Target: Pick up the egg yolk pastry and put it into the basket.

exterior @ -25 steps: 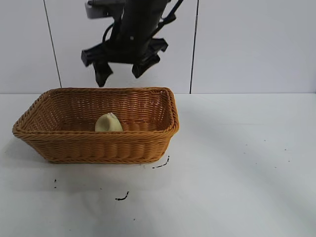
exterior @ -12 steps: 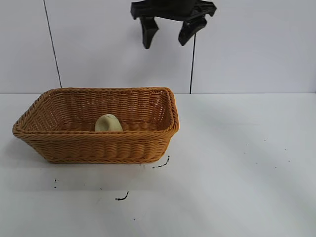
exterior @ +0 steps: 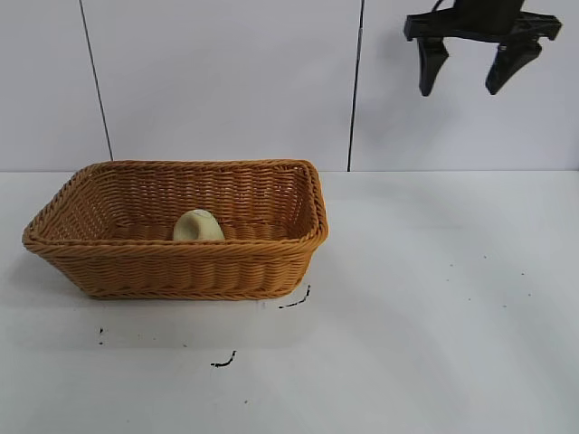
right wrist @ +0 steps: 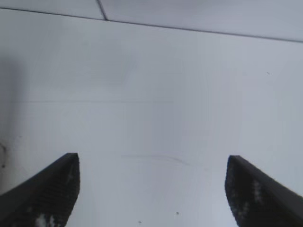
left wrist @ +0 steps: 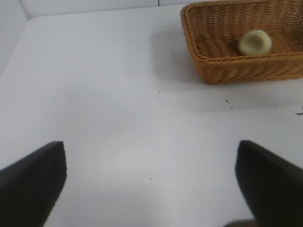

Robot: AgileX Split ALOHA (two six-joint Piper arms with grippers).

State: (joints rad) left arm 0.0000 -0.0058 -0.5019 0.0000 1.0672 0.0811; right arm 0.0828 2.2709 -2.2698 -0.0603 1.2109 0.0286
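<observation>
Egg yolk pastry (exterior: 198,226): one pale yellow-cream dome, lying on the floor of the basket (exterior: 181,268), left of centre in the exterior view, close behind the near wall, which hides its lower edge. In the left wrist view the pastry (left wrist: 254,42) shows at upper right, inside the basket (left wrist: 227,71), resting free, with nothing touching it.

Basket: one rectangular woven wicker piece, orange-brown, flared sides, braided rim. Stands on the white table (exterior: 434,307) in the left half of the exterior view.

Right end effector (exterior: 469,70): black, at the upper right of the exterior view, high above the table and well apart from the basket. Fingers spread wide, released, holding nothing. Its own wrist view shows the two dark fingertips (right wrist: 47,189) at the lower corners, bare table between them.

Left end effector (left wrist: 150,182): seen only in its own wrist view, the two dark fingers at the lower corners, spread wide, nothing between them but table. Basket and pastry lie well ahead of it.

Surroundings: small black marks (exterior: 294,301) on the table just in front of the basket's near right corner; another mark (exterior: 223,362) nearer the lower edge. White panelled wall (exterior: 226,81) behind, with dark vertical seams. Nothing stands over the basket's open top.
</observation>
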